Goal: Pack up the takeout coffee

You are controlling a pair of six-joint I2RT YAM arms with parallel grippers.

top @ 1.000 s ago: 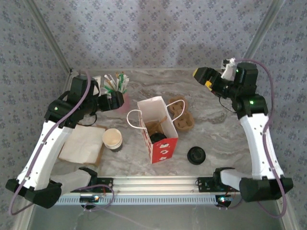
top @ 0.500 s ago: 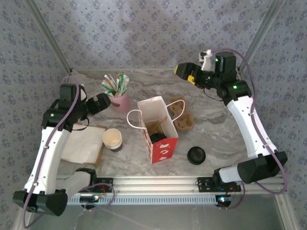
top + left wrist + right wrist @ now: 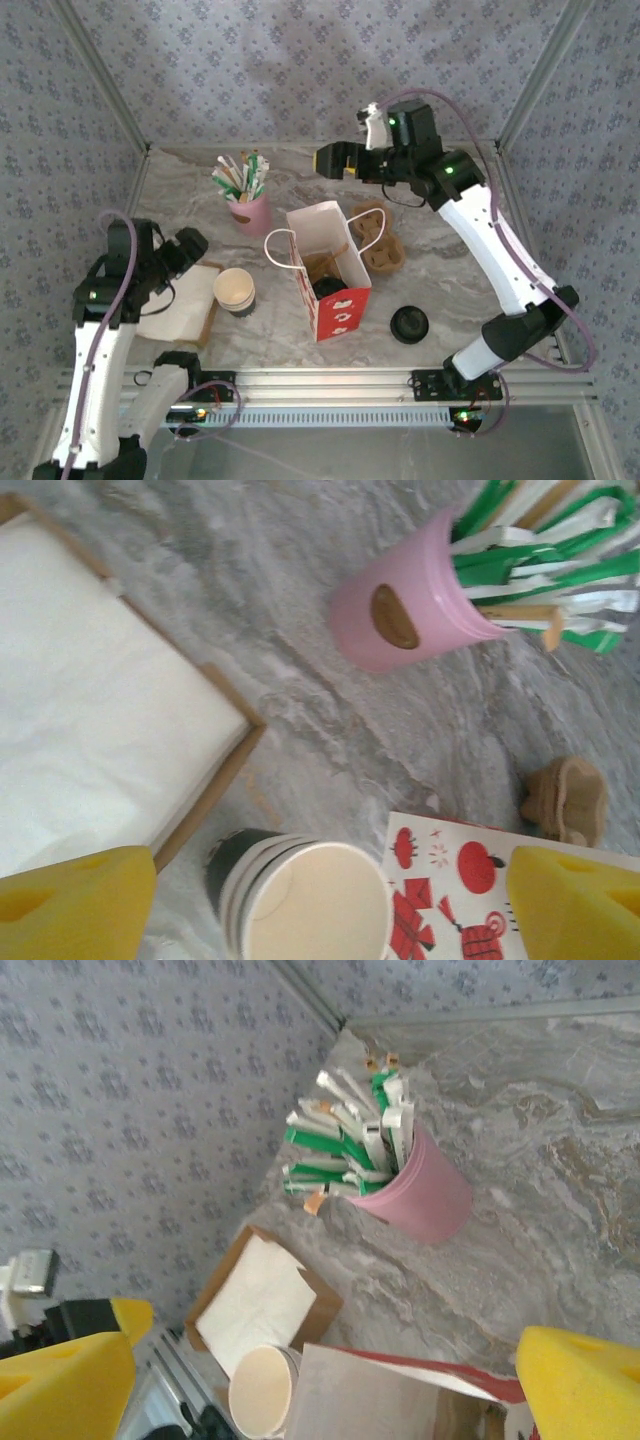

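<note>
Marble-patterned tabletop [image 3: 450,255] with grey veins, closed in by walls of blue-grey flowered wallpaper, seen from above. Along the near edge runs a metal rail [image 3: 330,380] where two white robot arms are bolted.

Nearest the rail, right of centre, a round black lid [image 3: 409,324] lies flat on the marble. On the left sits a shallow brown tray of white napkins [image 3: 178,300]. Just beside its right edge stands a stack of nested paper cups [image 3: 234,290], open and cream inside.

At the centre stands a red-and-white paper bag [image 3: 332,268], upright, mouth open, its white handle looped toward the cups. Something dark and round and something brown sit inside; what they are cannot be told.

The left gripper [image 3: 190,245] hangs above the far corner of the napkin tray, empty. Its wrist camera shows its yellow pads [image 3: 70,905] spread wide, with the cups, tray and a bag corner below.

Just behind the bag on the right lies a brown moulded cup carrier [image 3: 378,238], touching the bag. Farther back on the left, a pink cup [image 3: 250,212] holds green-and-white packets and sticks.

Farthest back, the right gripper [image 3: 330,160] hovers high over the rear of the table, pointing left, its yellow pads [image 3: 585,1385] wide apart and empty.
</note>
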